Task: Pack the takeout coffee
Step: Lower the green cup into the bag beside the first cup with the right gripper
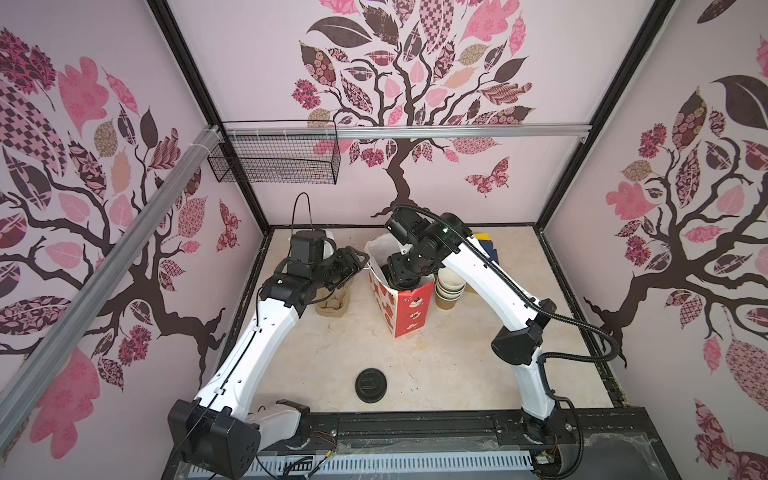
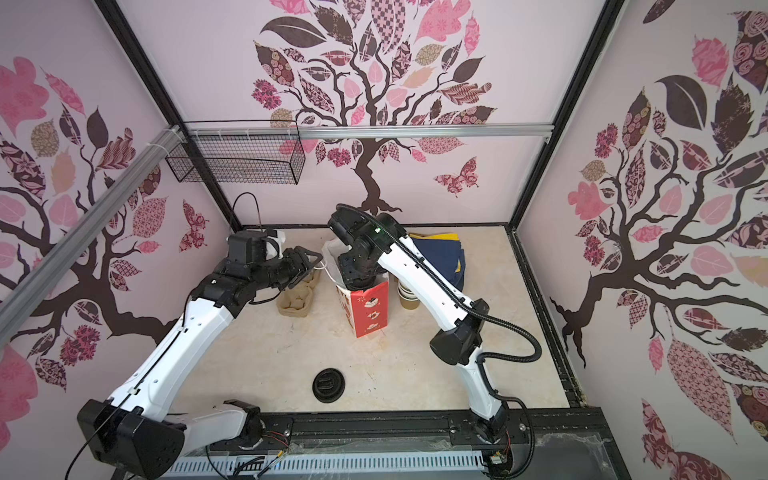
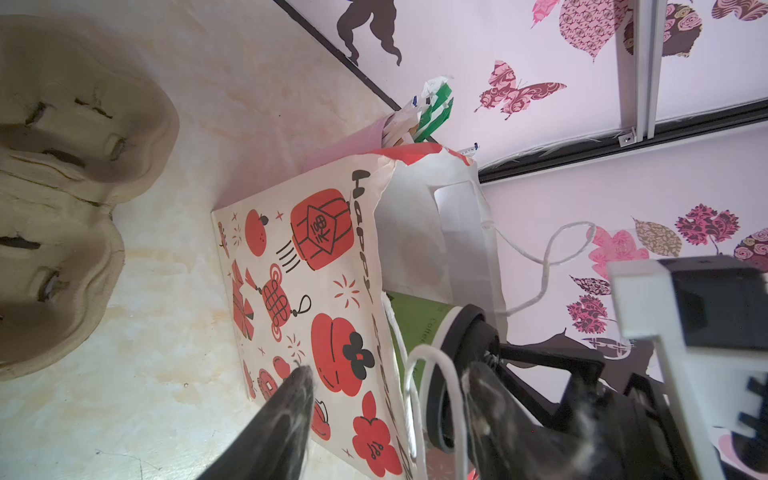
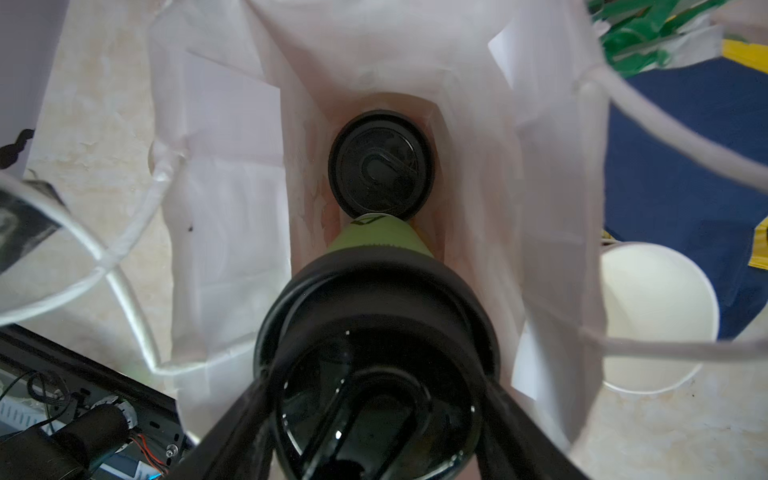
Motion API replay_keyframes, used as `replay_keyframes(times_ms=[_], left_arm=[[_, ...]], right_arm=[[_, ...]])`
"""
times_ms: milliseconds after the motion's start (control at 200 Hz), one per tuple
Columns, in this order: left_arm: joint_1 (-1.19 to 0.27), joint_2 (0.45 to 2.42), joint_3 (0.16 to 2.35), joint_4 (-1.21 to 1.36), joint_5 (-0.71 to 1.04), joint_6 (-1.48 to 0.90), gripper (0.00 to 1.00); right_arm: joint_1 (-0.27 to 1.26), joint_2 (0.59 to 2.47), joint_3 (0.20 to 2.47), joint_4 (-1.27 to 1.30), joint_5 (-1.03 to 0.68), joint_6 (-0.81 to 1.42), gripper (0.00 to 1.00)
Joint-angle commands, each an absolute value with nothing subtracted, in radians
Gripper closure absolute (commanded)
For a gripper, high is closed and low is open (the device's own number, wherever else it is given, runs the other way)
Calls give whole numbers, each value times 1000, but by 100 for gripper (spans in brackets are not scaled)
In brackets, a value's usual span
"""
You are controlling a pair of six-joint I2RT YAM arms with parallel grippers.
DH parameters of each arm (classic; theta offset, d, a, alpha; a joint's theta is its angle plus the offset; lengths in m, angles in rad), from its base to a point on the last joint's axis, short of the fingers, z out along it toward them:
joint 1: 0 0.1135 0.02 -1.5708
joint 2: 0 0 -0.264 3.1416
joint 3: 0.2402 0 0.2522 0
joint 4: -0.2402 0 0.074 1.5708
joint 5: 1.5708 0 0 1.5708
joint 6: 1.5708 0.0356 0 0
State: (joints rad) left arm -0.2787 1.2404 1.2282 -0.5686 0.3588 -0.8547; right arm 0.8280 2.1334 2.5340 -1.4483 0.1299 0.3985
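Observation:
A red-and-white paper bag [image 1: 409, 309] [image 3: 303, 266] stands open at mid-table. My right gripper [image 1: 405, 282] [image 4: 376, 374] is shut on one takeout coffee cup [image 3: 415, 328], gripping it at its black lid [image 4: 374, 328] in the bag's mouth. The cup's green side [image 4: 378, 235] points down into the bag. A second lidded cup [image 4: 380, 166] stands on the bag's bottom. My left gripper [image 1: 359, 259] [image 3: 388, 370] is open. Its jaws straddle the bag's white handle loop [image 3: 436, 374].
A beige pulp cup carrier [image 1: 332, 305] [image 3: 62, 187] lies left of the bag, under my left arm. A loose black lid [image 1: 371, 385] lies near the table's front. Stacked empty paper cups [image 1: 450, 289] [image 4: 656, 316] stand right of the bag, with blue-and-yellow bags [image 2: 440, 253] behind.

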Motion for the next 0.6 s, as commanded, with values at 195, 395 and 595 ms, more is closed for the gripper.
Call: replay_keyframes(times_ms=[195,395,595], left_arm=[[-267,1290,1299,-563,418,-808,65],[-267,1269,1269,-557,459,-814,86],[-276,1231,1221,-540,472,-854,98]], right_arm=[[810,2204,2528,-1471,133,373,30],[799,2195,2506,-1471,118,361,30],[798,2169,2481,-1474,104,356,30]])
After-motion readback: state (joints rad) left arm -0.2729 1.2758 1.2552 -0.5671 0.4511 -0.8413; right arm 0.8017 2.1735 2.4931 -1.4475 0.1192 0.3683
